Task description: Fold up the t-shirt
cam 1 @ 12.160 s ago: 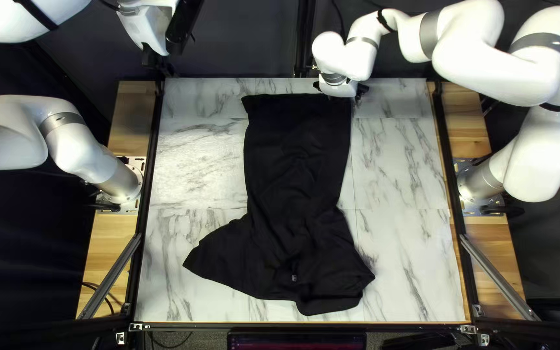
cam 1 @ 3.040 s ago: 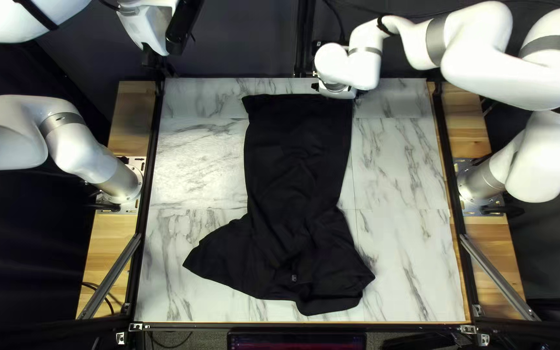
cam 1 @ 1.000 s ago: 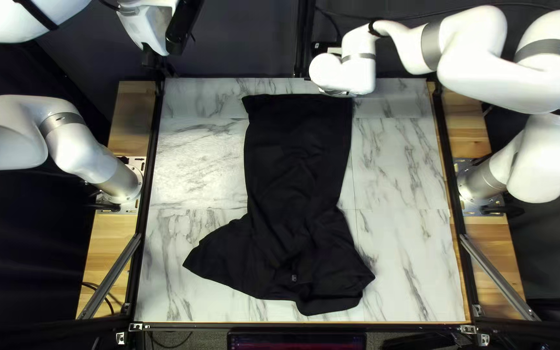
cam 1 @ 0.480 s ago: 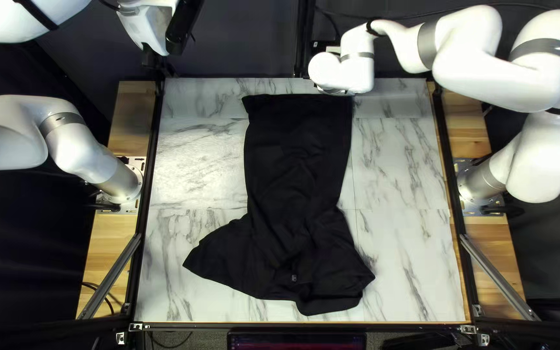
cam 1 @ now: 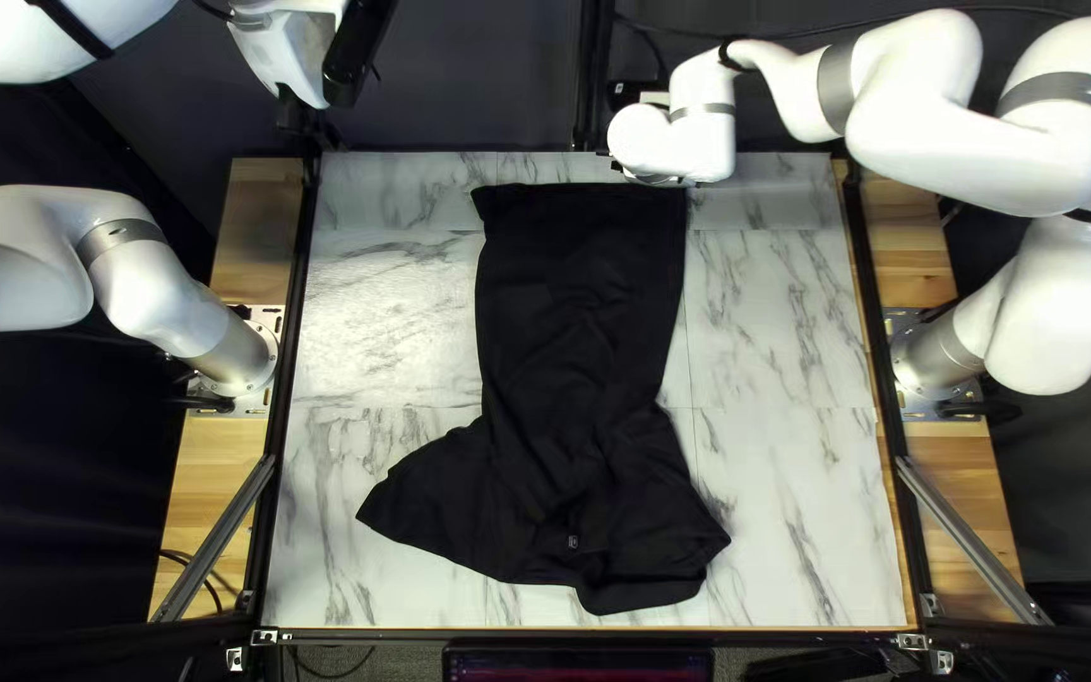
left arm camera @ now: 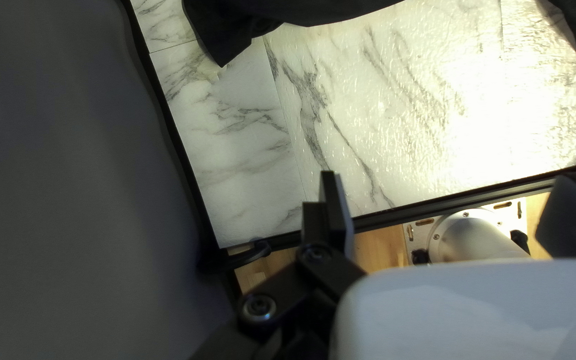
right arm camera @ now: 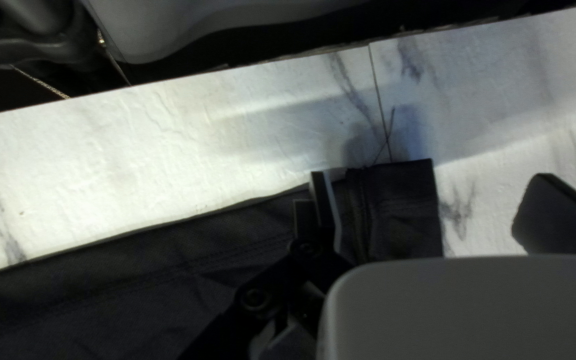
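In the top left view the right arm's wrist [cam 1: 672, 142] covers most of the right gripper [cam 1: 659, 181] and hides its fingers; the right wrist view shows them wide apart, gripping nothing. The black t-shirt's [cam 1: 577, 329] stitched corner lies beneath the gap between them, one finger over the cloth; whether it touches, I can't tell.

The left gripper [cam 1: 306, 116] hangs small and dark at the upper left of the top left view, its arm cut off by the frame; its own view shows its fingers well spread, with nothing held. Only cut-off parts of the t-shirt show ahead of it, past bare marble.

The t-shirt lies down the middle of the table [cam 1: 786, 505], its narrower end at upper centre, its wider, rumpled end at lower centre with a small tag [cam 1: 573, 542]. Creases and dark cloth blur its layers. The right arm's wrist hangs over the upper right corner of the t-shirt. A screen [cam 1: 577, 664] is cut off at the bottom edge, between two slanting metal struts [cam 1: 215, 539].
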Controlling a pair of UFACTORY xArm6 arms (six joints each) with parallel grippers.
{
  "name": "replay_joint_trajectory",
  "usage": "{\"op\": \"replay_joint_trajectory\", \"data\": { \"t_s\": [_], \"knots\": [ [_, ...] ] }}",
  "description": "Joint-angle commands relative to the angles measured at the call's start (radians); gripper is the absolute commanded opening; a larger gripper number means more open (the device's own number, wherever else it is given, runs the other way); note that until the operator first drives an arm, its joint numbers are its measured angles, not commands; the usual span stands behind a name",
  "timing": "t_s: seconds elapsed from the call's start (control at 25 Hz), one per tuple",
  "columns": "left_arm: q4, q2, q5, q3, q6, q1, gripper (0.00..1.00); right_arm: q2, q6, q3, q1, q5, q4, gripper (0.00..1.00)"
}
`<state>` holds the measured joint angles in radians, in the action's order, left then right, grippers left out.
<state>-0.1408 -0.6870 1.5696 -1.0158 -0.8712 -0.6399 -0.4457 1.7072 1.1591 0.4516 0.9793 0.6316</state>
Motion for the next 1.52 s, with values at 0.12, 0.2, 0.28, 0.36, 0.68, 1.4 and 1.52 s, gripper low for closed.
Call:
{"op": "replay_joint_trajectory", "data": {
  "t_s": [0.12, 0.2, 0.28, 0.36, 0.68, 1.4, 1.52],
  "knots": [
    [0.000, 0.000, 0.000, 0.000, 0.000, 0.000, 1.00, -0.005, 0.000, 0.004, 0.002, 0.011, 0.002, 0.03],
    [0.000, 0.000, 0.000, 0.000, 0.000, 0.000, 1.00, -0.012, 0.000, 0.007, 0.002, 0.012, 0.004, 0.00],
    [0.000, 0.000, 0.000, 0.000, 0.000, 0.000, 1.00, -0.020, 0.000, 0.012, 0.003, 0.012, 0.004, 0.00],
    [0.000, 0.000, 0.000, 0.000, 0.000, 0.000, 1.00, -0.025, -0.002, 0.016, 0.002, 0.013, 0.004, 0.00],
    [0.000, 0.000, 0.000, 0.000, 0.000, 0.000, 1.00, -0.019, 0.005, 0.006, 0.002, 0.014, 0.013, 0.00],
    [0.000, 0.000, 0.000, 0.000, 0.000, 0.000, 1.00, 0.083, 0.054, -0.031, -0.068, 0.055, 0.021, 0.00],
    [0.000, 0.000, 0.000, 0.000, 0.000, 0.000, 1.00, 0.099, 0.058, -0.040, -0.072, 0.055, 0.026, 0.00]
  ]
}}
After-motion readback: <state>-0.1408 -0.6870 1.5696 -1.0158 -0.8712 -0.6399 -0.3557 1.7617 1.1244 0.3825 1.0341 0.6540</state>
